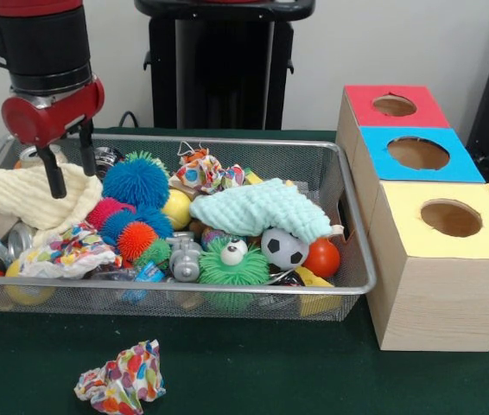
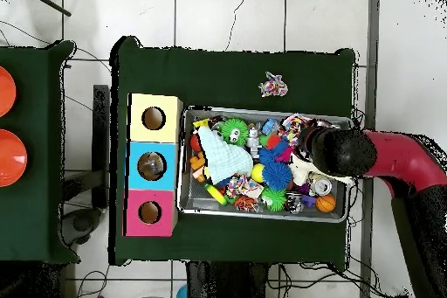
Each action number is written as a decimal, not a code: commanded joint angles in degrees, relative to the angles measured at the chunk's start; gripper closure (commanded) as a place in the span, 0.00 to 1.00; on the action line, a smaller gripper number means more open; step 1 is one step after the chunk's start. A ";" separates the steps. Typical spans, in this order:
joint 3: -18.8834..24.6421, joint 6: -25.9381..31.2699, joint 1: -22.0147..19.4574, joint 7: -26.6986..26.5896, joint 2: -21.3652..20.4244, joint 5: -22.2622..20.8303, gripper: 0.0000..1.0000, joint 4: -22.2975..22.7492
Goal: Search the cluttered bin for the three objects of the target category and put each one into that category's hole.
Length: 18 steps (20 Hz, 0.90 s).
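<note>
Over the left end of the wire bin (image 1: 348, 233) the gripper (image 1: 69, 164) is hanging low, its two black fingers (image 1: 53, 177) standing a little apart and holding nothing, their tips just touching or just above the cream cloth (image 1: 20, 197) bunched in that corner. Which category is being hunted I cannot tell. Beside the cloth the big blue spiky ball (image 1: 136, 181) is sitting high in the heap, with an orange spiky ball (image 1: 136, 239) nearer the front and a green one with goggle eyes (image 1: 232, 262) against the near wall. A pale mint cloth (image 1: 260, 210) is lying draped across the middle, and under its right edge a small football (image 1: 284, 249) and a red ball (image 1: 322, 257) are resting side by side. Right of the bin, touching its end, three wooden boxes are standing in a row: yellow-topped box (image 1: 447, 220) nearest, blue-topped box (image 1: 417, 154) behind it, red-topped box (image 1: 394, 105) farthest, each with a round hole. Out on the green table (image 1: 253, 372), well in front of the bin, a crumpled wad of patterned paper (image 1: 122, 378) is lying alone.
</note>
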 commanded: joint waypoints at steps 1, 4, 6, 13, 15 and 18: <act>-2.71 -1.34 1.57 2.59 1.63 -3.40 0.00 -1.44; -3.32 -1.85 1.98 2.53 2.36 -4.36 0.00 -1.65; -3.60 -2.14 2.26 2.56 2.87 -4.91 0.00 -1.86; -4.40 -2.63 1.04 9.57 1.80 -0.62 0.00 -0.25; -5.04 -2.23 0.98 12.65 1.28 1.48 0.00 -0.01; -5.88 -3.93 0.60 15.80 0.59 3.67 0.00 0.55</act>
